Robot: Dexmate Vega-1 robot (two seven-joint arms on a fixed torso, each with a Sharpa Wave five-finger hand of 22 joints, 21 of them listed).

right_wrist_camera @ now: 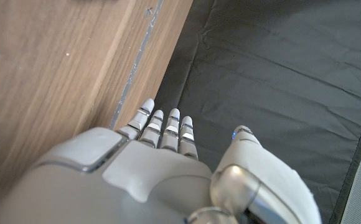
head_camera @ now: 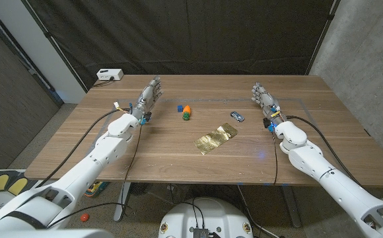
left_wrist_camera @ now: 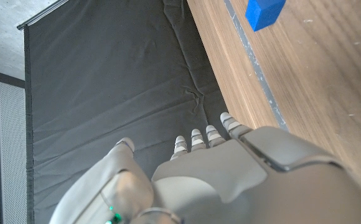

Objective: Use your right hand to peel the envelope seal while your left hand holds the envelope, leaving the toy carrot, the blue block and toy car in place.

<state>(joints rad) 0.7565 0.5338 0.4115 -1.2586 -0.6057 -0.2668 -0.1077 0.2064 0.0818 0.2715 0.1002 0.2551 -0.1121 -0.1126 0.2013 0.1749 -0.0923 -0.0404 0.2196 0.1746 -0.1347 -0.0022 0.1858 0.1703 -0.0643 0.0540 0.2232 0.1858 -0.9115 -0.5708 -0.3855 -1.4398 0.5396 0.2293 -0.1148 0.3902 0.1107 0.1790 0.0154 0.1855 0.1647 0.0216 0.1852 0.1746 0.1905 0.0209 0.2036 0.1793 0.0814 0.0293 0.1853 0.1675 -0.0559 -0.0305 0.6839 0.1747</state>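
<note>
Head view: gold envelope [head_camera: 216, 139] mid-desk [head_camera: 145, 155], untouched; toy carrot [head_camera: 186, 112], blue block [head_camera: 179, 107], toy car [head_camera: 236, 116] behind it.

Left wrist view: left robot hand [left_wrist_camera: 230, 180] empty, fingers extended; blue block [left_wrist_camera: 264, 12] nearby.

Right wrist view: right robot hand [right_wrist_camera: 149, 180] empty, fingers straight.

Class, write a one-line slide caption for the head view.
Both hands, left hand and right hand, wait apart from the gold envelope, carrot, blue block and toy car.

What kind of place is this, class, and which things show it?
Probably a robot test lab: a wooden table before a black curtain and a concrete wall, with a cabled white box on it.
</note>
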